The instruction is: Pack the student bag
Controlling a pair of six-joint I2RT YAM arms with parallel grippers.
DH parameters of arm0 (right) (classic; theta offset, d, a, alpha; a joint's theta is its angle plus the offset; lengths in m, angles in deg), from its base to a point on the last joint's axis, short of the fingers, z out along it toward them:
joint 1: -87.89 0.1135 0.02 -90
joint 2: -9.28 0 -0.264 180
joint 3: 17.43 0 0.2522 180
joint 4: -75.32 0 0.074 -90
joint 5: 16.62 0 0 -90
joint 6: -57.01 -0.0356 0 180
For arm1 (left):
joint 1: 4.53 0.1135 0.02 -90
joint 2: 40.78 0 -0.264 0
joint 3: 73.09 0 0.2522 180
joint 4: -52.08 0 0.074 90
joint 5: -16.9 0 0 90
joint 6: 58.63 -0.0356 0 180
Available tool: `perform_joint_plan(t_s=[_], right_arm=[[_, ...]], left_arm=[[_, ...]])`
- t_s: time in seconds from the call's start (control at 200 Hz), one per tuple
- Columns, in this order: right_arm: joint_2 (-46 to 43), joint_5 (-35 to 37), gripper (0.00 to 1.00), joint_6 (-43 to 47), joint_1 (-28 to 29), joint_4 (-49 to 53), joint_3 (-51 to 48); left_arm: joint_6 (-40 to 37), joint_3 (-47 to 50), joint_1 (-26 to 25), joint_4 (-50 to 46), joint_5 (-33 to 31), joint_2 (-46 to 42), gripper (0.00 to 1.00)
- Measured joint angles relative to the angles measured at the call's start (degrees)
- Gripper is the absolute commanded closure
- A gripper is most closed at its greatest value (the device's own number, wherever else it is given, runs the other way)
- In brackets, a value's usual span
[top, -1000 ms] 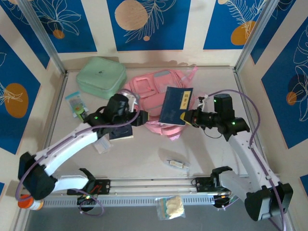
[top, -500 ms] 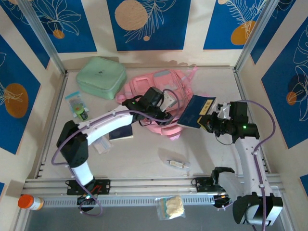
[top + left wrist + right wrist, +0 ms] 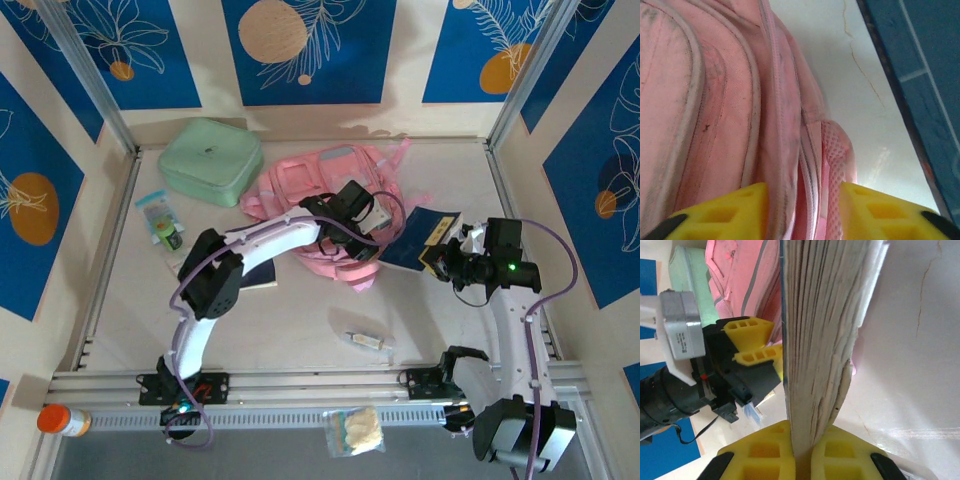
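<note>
The student bag [image 3: 312, 180] lies flat at the back middle of the worktop [image 3: 290, 320], its near right edge toward your book. The left gripper [image 3: 800, 202] sits on that edge, jaws astride a zip seam; you cannot tell whether they pinch it. The right gripper [image 3: 799, 445] has its jaws clamped on the blue book [image 3: 820, 340], held edge-on, its free end pointing left at the bag, just beside the left jaws. By my judgement you have moved it rightward. Its yellow label [image 3: 436, 232] is too small to read.
</note>
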Motion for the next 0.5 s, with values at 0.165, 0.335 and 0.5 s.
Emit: perform_joint_plan(t_s=[0.165,0.335,0.5], right_arm=[[0.0,-1.1,1.0,0.9,-0.7,0.0,-0.5],[0.0,-2.1,1.0,1.6,-1.4,0.0,-0.5],[0.0,-2.8,1.0,1.9,-1.4,0.1,-0.5]], left_arm=[[0.0,-0.6,0.0,-0.5,0.1,1.1,0.92],[-0.2,-0.9,0.0,-1.3,0.2,1.1,1.0],[-0.2,-1.0,0.0,-1.9,0.2,1.0,1.0]])
